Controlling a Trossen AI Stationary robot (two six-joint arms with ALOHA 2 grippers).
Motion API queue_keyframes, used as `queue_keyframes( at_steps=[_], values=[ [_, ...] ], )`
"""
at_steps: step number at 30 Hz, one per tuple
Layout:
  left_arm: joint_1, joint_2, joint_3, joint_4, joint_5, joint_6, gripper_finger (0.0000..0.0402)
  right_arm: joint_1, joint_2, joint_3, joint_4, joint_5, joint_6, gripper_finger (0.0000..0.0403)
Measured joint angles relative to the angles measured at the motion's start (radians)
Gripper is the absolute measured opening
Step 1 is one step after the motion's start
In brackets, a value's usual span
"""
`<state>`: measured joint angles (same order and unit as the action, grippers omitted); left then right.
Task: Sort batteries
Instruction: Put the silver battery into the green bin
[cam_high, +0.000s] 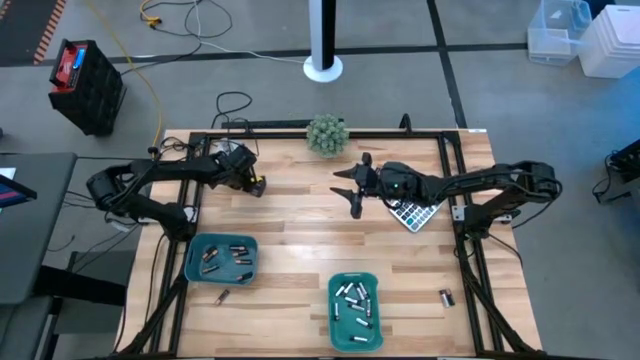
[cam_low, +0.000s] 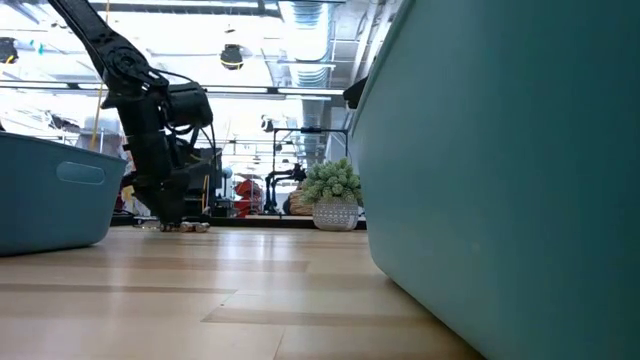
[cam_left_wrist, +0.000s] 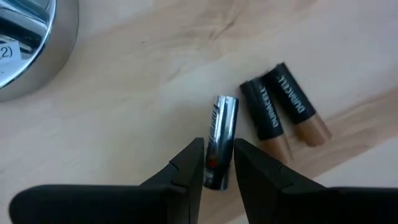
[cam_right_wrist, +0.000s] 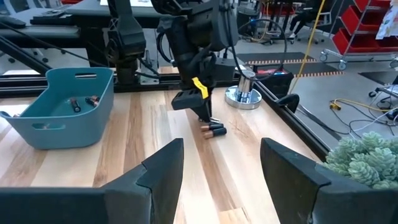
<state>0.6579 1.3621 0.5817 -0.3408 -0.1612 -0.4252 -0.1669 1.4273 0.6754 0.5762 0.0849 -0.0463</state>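
I have the left gripper (cam_left_wrist: 219, 163) part open around a silver battery (cam_left_wrist: 221, 140) at the table's far-left edge, its long axis running straight out ahead between the fingers (two dark copper-ended cells (cam_left_wrist: 283, 112) lie just beside). The right gripper (cam_right_wrist: 221, 163) hangs open mid-table, well apart.

Batteries: your sorting stock, now lying in several places.
You are looking at one silvery cell (cam_left_wrist: 221, 140) lying between the left gripper's (cam_left_wrist: 217, 163) fingers, two dark coppery-ended cells (cam_left_wrist: 283, 112) lying side by side just beside it, and more lying in both teal trays (cam_high: 192, 262).
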Motion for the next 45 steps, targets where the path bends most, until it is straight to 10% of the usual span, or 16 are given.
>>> queue_keyframes(
  at_steps=[32,45],
  values=[
    [-0.008,0.077,0.001,-0.005,-0.018,0.113,0.0042,0.0,0.0,0.0,0.0,0.0,0.004,0.0226],
    [-0.103,-0.211,-0.004,0.009,-0.089,0.177,0.0042,0.0,0.0,0.0,0.013,0.0,-0.007,0.0226]
  ],
)
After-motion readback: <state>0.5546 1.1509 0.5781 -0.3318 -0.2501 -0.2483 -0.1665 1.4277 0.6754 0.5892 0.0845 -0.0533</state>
